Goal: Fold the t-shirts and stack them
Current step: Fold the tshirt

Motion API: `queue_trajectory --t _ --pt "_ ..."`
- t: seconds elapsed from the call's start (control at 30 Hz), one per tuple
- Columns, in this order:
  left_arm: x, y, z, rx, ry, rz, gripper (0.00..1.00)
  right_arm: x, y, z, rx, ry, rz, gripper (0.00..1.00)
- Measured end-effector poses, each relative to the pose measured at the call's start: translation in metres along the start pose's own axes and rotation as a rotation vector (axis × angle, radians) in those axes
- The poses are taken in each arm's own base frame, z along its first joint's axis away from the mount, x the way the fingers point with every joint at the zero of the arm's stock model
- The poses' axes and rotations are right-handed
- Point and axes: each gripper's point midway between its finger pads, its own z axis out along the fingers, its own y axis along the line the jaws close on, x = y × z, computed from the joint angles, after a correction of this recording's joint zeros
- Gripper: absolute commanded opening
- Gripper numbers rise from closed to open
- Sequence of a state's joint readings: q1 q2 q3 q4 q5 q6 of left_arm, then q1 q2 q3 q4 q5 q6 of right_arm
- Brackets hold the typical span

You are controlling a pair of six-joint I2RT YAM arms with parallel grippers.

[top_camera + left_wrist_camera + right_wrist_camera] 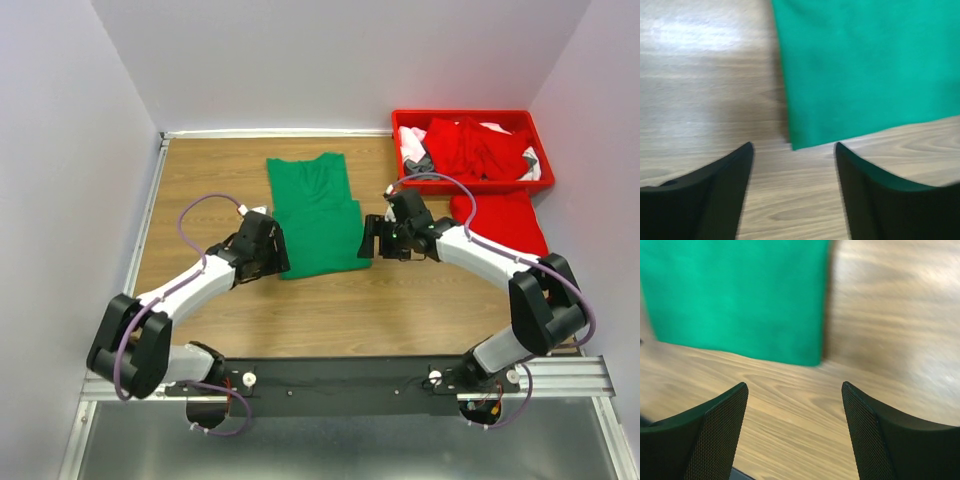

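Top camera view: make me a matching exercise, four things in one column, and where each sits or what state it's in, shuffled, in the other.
1. green t-shirt
2. red bin
3. folded red t-shirt
4. left gripper

A. far right corner, garments piled inside
B. open, by the green shirt's near left corner
C. flat in the middle of the table
D. just in front of the bin, on its near side

Pairs: 1-C, 2-A, 3-D, 4-B

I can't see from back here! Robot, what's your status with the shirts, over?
Left jaws, right jaws open, empty. Green shirt flat on table between them. One red shirt folded beside bin. Nothing in the way.
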State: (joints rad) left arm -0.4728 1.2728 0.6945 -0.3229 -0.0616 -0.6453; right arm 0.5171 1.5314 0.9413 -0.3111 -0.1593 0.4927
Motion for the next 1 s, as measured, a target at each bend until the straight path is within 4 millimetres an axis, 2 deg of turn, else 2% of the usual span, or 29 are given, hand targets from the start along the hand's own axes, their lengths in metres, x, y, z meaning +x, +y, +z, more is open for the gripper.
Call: queue_trajectory --t 0.07,0.23,0.43,0.6,0.87,0.9,0.97,1.0 --pt "0.007 0.007 0.007 -0.044 0.037 0.019 0.53 0.007 -0.008 0.0 0.051 0.019 -0.01 0.81" --pt "0.016 0.006 0.02 -0.085 0.095 0.064 0.52 0.017 -0.018 0.002 0.122 0.058 -0.028 0.81" --pt "0.027 0.008 0.032 -0.112 0.139 0.088 0.54 0.017 -0.017 0.01 0.155 0.063 -0.049 0.81" --pt "0.021 0.006 0.038 -0.124 0.122 0.092 0.49 0.02 -0.014 0.019 0.172 0.078 -0.069 0.8" --pt "0.016 0.004 0.045 -0.127 0.092 0.105 0.21 0.017 -0.009 0.03 0.224 0.082 -0.101 0.76" --pt "0.016 0.002 0.045 -0.125 0.09 0.105 0.2 0.017 -0.01 0.032 0.231 0.083 -0.103 0.75" --pt "0.017 -0.001 0.046 -0.12 0.086 0.111 0.08 0.018 -0.015 0.034 0.258 0.093 -0.101 0.7" --pt "0.017 -0.001 0.046 -0.119 0.085 0.111 0.08 0.02 -0.016 0.035 0.266 0.099 -0.099 0.69"
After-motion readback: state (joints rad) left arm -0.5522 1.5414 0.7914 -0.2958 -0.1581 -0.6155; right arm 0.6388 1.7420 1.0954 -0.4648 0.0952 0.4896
